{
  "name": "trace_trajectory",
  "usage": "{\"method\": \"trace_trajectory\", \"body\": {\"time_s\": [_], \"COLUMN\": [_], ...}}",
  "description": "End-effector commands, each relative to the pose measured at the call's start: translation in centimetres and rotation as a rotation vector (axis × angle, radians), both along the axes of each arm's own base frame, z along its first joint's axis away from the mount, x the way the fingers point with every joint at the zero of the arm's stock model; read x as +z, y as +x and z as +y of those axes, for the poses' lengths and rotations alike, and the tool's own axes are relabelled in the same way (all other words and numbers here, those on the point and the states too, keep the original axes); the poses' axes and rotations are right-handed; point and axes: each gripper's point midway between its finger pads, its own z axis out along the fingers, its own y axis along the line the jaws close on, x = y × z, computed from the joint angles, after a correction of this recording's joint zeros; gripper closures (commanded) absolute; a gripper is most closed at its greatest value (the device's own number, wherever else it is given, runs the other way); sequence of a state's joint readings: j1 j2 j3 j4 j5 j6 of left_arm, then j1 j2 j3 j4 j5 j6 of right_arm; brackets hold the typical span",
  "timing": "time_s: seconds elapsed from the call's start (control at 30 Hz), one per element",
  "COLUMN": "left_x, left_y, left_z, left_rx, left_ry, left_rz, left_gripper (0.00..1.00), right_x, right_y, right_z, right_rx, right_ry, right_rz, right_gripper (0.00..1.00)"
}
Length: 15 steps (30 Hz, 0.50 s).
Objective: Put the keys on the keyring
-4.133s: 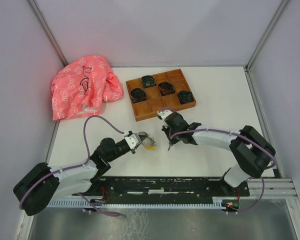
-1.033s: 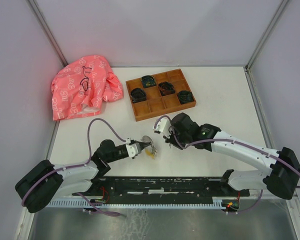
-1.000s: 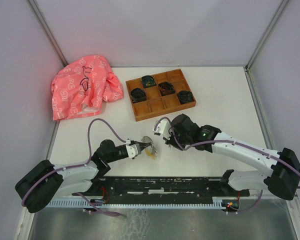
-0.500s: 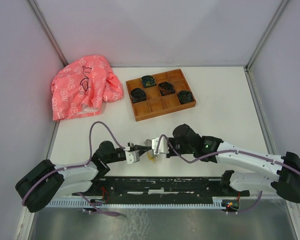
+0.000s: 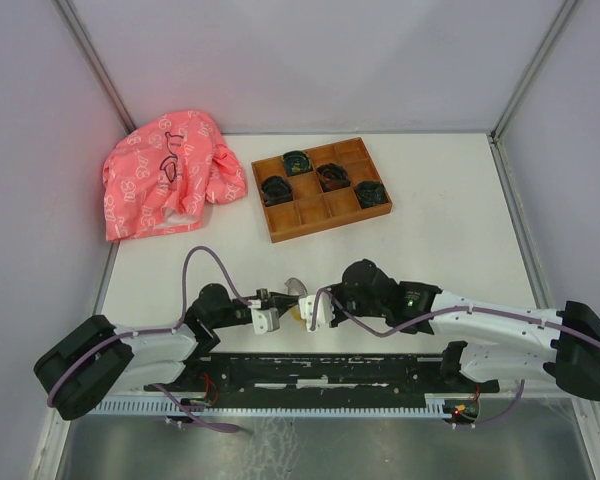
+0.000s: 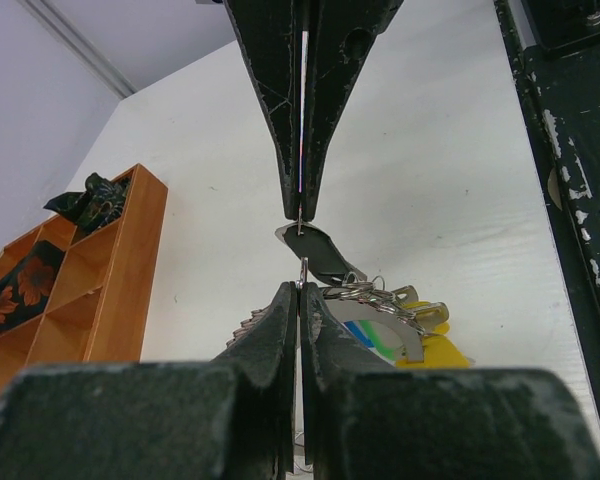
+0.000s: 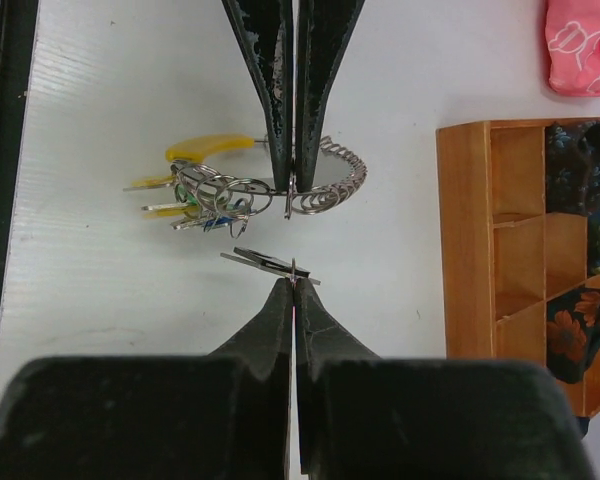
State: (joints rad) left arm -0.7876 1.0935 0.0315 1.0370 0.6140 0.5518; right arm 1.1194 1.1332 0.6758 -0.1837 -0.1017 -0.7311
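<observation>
My left gripper [image 6: 300, 287] is shut on the thin wire of the grey keyring [image 7: 320, 198]. A yellow tag [image 7: 210, 148], a green tag [image 6: 382, 340] and a cluster of small metal pieces with a bit of blue [image 7: 218, 222] hang from it. My right gripper [image 7: 294, 282] faces it tip to tip, a finger-width away, and is shut on the black-headed key [image 7: 270, 263], which lies crosswise at its fingertips. From above, both grippers [image 5: 280, 308] [image 5: 304, 308] meet over the keyring [image 5: 295, 290] near the table's front edge.
A wooden compartment tray [image 5: 280, 225] with dark coiled bundles stands behind the grippers. A pink cloth [image 5: 170, 175] lies at the back left. The black mounting rail [image 5: 330, 370] runs just in front of the grippers.
My right arm has swung left and toward the front edge with the key, ending nose to nose with the left gripper. The left gripper has moved slightly toward the front edge with the keyring. It stayed shut; the right one opened and closed again.
</observation>
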Motion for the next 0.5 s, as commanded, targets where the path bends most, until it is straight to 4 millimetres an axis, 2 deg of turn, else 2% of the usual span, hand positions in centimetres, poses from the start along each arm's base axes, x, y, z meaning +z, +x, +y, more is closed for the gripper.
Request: {"method": "trace_trajectory", "body": {"time_s": [0.0,0.47], "left_x": [2.39,2.83], "left_y": [-0.26,-0.2], "left_z": [-0.36,-0.33], "left_rx": [-0.032,-0.02], "left_ry": [-0.06,-0.082], "left_rz": [-0.136,-0.123], "left_gripper": [0.97,0.97], "right_x": [2.04,1.57], "right_y": [0.48,0.26], "right_z": [1.24,2.16], "right_rx": [0.013,0.014], "right_ry": [0.074,0.054], "right_rz": [-0.081,-0.109], "right_gripper": [0.99,0.99]}}
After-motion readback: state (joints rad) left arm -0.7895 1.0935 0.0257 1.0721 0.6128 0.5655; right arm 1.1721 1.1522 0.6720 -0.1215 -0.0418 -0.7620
